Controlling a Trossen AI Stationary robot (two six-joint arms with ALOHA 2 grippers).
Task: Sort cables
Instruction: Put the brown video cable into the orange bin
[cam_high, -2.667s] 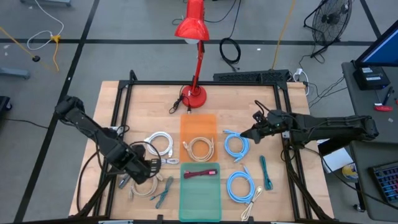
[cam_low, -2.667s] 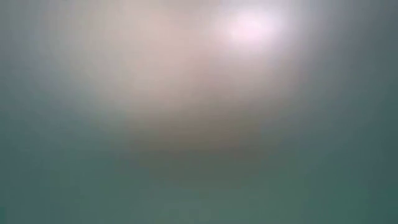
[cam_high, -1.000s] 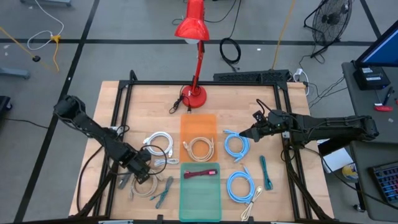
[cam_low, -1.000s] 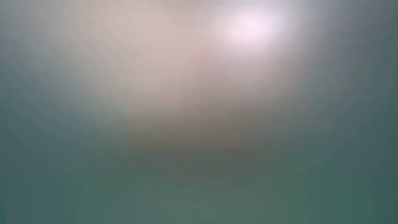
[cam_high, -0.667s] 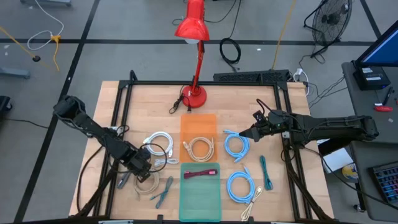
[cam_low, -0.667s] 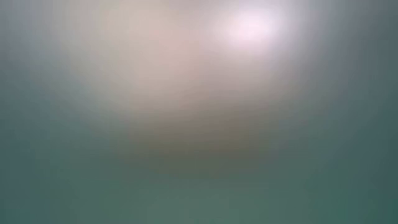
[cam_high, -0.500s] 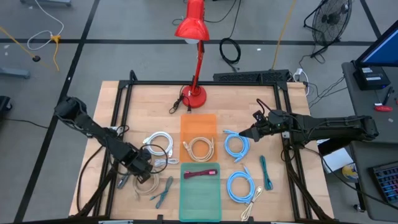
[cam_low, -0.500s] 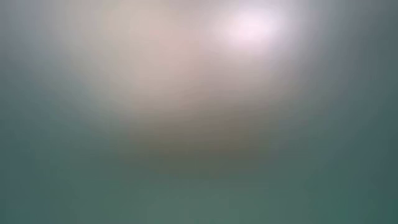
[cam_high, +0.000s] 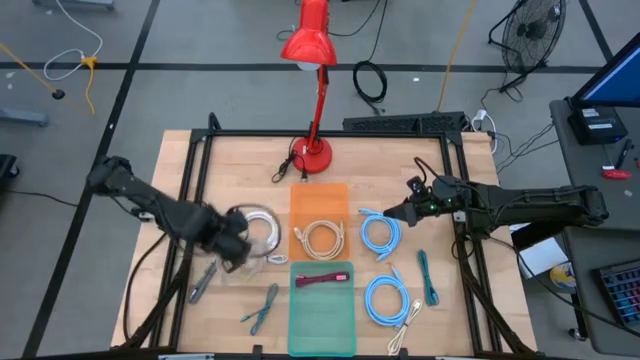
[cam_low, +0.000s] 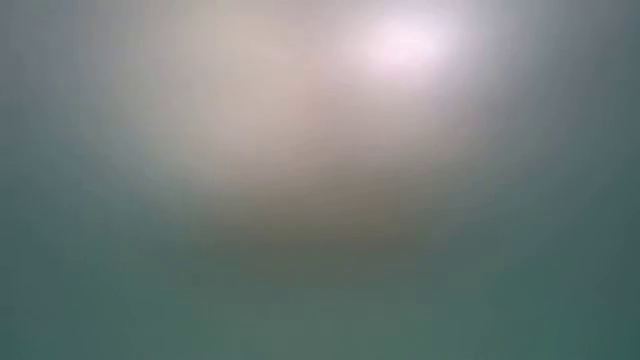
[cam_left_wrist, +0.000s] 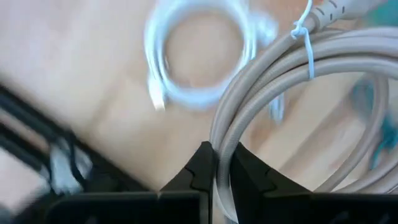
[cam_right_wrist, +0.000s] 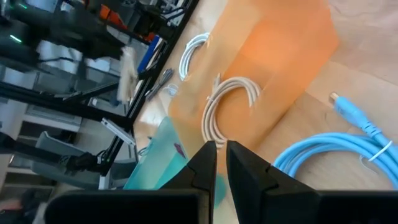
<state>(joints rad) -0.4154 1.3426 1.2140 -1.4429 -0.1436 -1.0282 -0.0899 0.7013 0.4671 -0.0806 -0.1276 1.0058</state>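
Left wrist view: beige coil pinched in left pincer.

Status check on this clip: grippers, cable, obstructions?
Left gripper shut on a beige coil, lifted above the white coil. Right gripper waits empty beside a light-blue coil. Beige coil already on orange mat. Nothing blocking.

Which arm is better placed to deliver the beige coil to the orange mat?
Left. The left gripper is shut on the beige coil, near the orange mat. The right gripper sits empty beyond the mat's other side.
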